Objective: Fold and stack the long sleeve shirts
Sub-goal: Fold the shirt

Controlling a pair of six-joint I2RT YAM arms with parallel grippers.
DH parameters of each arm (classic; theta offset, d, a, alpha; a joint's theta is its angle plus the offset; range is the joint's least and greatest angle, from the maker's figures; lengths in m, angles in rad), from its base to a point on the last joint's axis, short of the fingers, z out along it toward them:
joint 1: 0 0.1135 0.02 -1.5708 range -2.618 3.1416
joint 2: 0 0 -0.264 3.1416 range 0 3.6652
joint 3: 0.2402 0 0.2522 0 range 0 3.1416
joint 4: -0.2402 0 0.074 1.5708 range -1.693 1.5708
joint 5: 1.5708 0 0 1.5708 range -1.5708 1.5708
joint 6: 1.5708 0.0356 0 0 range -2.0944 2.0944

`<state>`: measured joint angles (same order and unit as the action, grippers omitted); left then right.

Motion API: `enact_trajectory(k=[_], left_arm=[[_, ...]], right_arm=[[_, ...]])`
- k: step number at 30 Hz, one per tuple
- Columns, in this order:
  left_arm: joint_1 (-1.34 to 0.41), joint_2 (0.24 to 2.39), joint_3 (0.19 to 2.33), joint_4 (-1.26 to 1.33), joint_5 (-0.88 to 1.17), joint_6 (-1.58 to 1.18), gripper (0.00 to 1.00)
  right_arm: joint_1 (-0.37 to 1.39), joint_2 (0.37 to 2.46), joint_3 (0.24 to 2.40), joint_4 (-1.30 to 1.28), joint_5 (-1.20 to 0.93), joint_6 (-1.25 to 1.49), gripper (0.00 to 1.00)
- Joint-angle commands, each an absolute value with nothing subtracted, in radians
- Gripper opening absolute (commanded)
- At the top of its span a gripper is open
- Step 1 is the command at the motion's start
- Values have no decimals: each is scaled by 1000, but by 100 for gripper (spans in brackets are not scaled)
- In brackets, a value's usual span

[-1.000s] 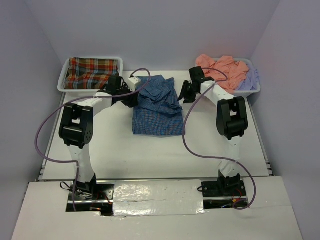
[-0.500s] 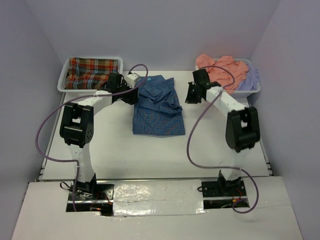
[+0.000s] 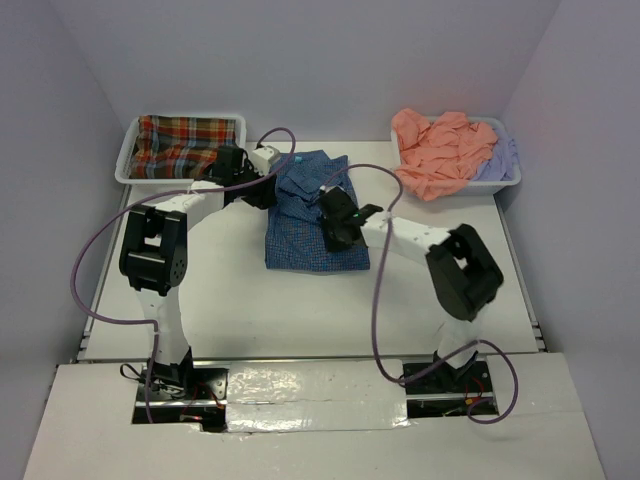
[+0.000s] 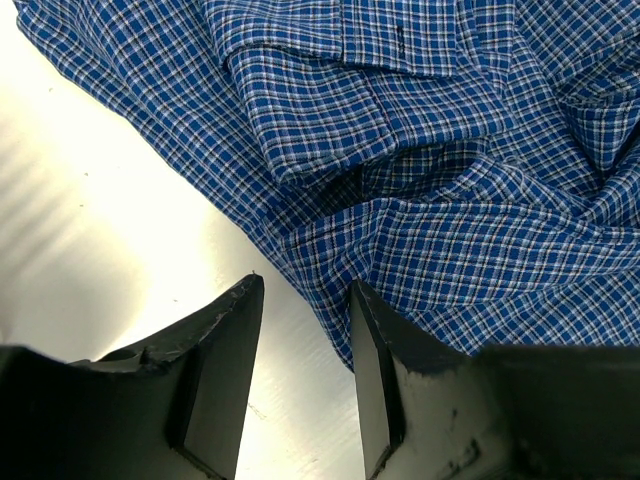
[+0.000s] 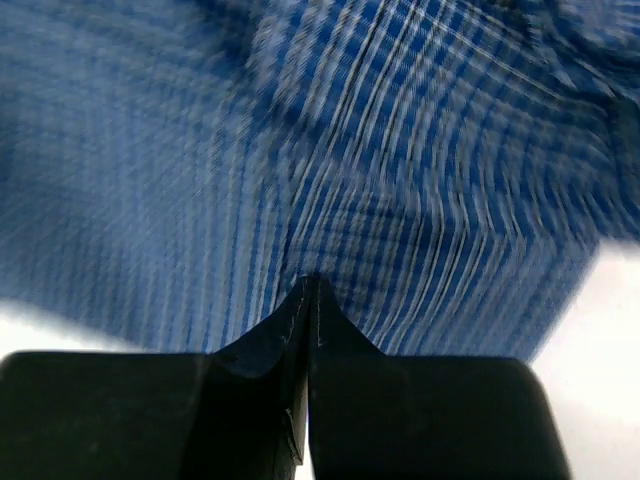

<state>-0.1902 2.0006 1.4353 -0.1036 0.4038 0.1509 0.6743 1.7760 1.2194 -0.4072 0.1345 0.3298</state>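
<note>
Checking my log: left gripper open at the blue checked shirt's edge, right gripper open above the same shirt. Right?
Not quite: the right gripper is shut, fingers pressed together, as the right wrist view shows. The left gripper is open at the blue checked shirt's edge.

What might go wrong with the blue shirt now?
The left hand is open right at the rumpled edge of the blue checked shirt; it might pinch several layers or miss. The right hand is shut over the cloth, so pushing down could bunch the folds.
</note>
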Motion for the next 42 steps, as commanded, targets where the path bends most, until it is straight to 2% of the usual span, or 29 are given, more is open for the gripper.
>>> enact_trajectory(k=[1, 5, 10, 11, 13, 21, 26, 28, 31, 34, 37, 42], left_arm=[[-184, 1937, 1427, -72, 417, 143, 52], [-184, 1934, 1431, -84, 422, 149, 53], [-187, 1927, 1436, -104, 422, 163, 54], [-186, 1925, 1437, -107, 422, 166, 64], [-186, 1927, 1451, -117, 411, 172, 64], [-186, 1899, 1526, -161, 391, 190, 65], [-186, 1790, 1532, -189, 419, 260, 66], [-190, 1750, 1534, -222, 465, 310, 73], [-265, 1675, 1528, -391, 541, 499, 71], [-355, 1617, 1423, -515, 538, 555, 69], [-383, 1553, 1277, -464, 587, 480, 68], [-387, 1575, 1148, -313, 502, 333, 67]], right_arm=[[673, 1865, 1372, -459, 212, 334, 0], [657, 1995, 1520, -511, 303, 327, 0], [611, 2060, 1667, -546, 348, 327, 0], [603, 2071, 1687, -549, 353, 327, 0], [575, 2110, 1750, -560, 365, 318, 0], [511, 2298, 2015, -554, 270, 256, 0], [474, 2345, 2164, -572, 230, 238, 0], [462, 2324, 2180, -592, 235, 241, 0], [446, 2215, 2108, -572, 239, 239, 0], [437, 2056, 1946, -526, 253, 259, 3], [437, 1893, 1661, -431, 146, 293, 5], [437, 1844, 1491, -393, 19, 389, 5]])
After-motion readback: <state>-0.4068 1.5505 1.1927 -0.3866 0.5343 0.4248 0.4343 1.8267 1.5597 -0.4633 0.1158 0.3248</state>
